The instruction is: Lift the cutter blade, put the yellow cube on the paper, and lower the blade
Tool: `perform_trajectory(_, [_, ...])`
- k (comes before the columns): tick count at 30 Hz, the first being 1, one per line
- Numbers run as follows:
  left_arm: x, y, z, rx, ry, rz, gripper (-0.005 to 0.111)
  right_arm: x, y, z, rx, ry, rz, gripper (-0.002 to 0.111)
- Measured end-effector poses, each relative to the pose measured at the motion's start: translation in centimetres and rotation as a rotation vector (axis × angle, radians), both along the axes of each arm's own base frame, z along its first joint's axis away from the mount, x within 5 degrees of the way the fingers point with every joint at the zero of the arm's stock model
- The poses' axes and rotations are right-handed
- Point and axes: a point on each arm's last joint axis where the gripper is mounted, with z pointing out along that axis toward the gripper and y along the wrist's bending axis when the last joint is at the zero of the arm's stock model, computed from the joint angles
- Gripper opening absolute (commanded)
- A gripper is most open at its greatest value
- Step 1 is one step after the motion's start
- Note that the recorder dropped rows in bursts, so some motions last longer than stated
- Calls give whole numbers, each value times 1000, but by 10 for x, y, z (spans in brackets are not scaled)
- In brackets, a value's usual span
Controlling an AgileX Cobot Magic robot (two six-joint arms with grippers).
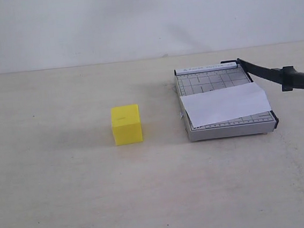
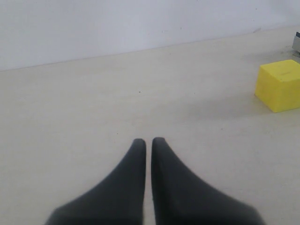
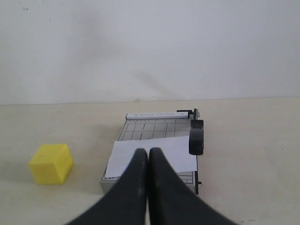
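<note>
A plain, off-white wall [image 1: 132, 19] fills the back of the room, smooth and matte, with faint soft shadows across it. Below it runs a broad pale beige table [image 1: 68, 197], its surface flat, slightly mottled and scuffed.

On the right side of the table in the exterior view sits a small grey rectangular trimmer board [image 1: 208, 79], hard-looking and printed with a fine grid, with a white strip along its far edge. A plain white rectangular sheet of paper [image 1: 226, 105] lies across the board, thin, unmarked and slightly askew, with one corner reaching the board's right edge.

The long thin black cutter blade [image 1: 261, 70] is hinged at the board's far right corner. It angles up and away from the edge, and its thick rounded black handle [image 1: 302, 80] hangs clear of the base.

The bright yellow solid cube [image 1: 126, 124] stands on the bare table to the left of the trimmer, well apart from it and not on the paper. Its faces are smooth, its edges crisp, and it rests flat.

The left gripper [image 2: 148, 140] has its dark, tapered fingers brought together with only a hairline between them, gripping nothing. The right gripper [image 3: 148, 151] is likewise pressed together and empty, pointing toward the trimmer.
</note>
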Motion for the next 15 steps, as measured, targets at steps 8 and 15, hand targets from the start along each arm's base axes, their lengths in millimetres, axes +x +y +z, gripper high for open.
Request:
perform_trajectory(8, [0,0,0,0,0,0,4,-3,0,1,16,-17,-1,0])
perform_trajectory(15, [0,0,0,0,0,0,4,6,-2,-26,17,-7,-33,0])
